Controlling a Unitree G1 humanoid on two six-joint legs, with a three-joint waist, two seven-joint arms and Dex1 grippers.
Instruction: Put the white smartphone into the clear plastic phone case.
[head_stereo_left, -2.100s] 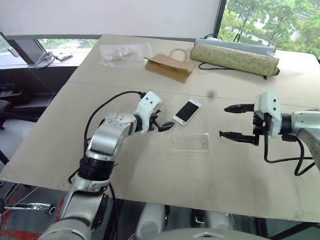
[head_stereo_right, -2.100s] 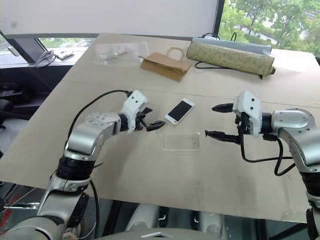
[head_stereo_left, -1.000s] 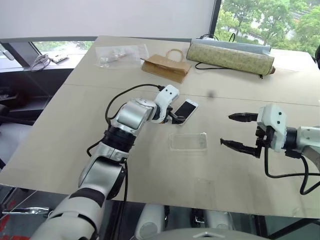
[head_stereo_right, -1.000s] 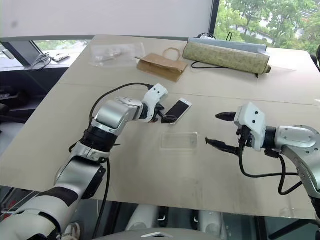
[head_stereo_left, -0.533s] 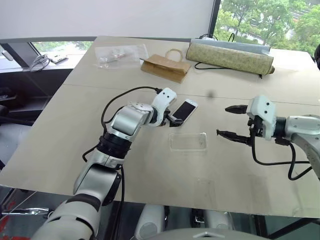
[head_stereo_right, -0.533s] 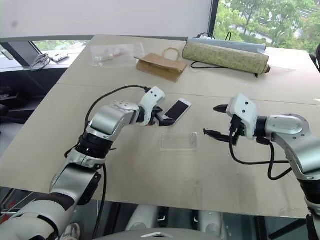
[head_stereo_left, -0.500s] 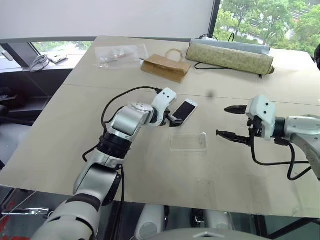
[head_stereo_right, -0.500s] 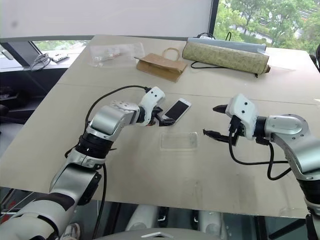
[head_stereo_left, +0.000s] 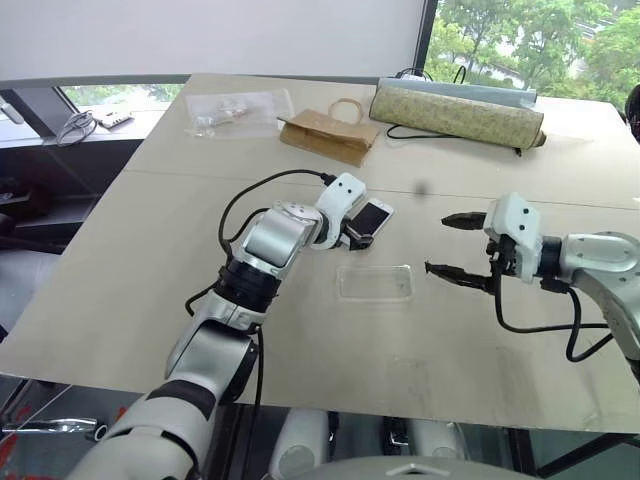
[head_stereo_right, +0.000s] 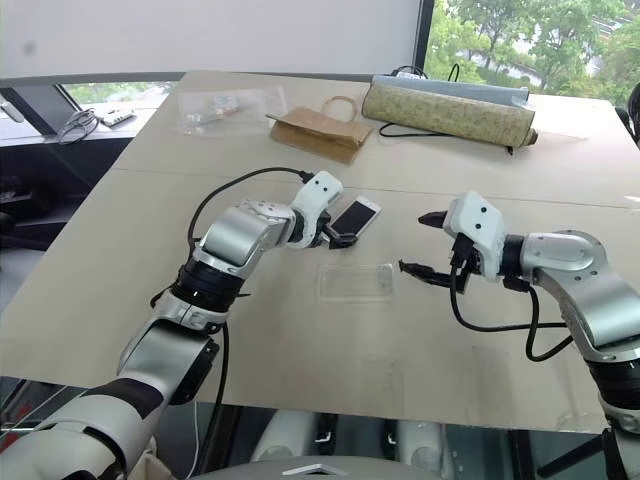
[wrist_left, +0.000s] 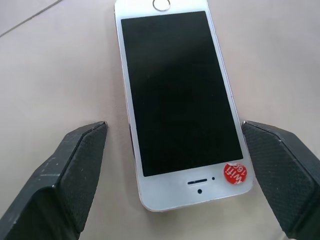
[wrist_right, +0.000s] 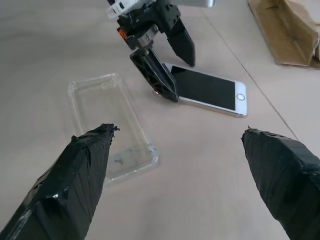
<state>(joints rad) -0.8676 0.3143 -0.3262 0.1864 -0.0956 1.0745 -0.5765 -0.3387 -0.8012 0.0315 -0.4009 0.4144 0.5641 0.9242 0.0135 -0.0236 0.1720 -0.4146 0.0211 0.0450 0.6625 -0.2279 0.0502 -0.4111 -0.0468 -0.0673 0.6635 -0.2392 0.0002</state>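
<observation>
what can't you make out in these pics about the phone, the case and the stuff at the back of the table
- Slim white smartphone with black screen: its near end is hidden behind the left claw in the left eye view.
- Clear plastic phone case: camera cutout end hidden by a right claw finger in the right wrist view.
- Crinkled clear plastic bag: contents too small.
- Brown paper bag: contents hidden by its own paper.

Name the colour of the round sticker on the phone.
Red with white lettering; the sticker on the phone shows best in the left wrist view.
</observation>
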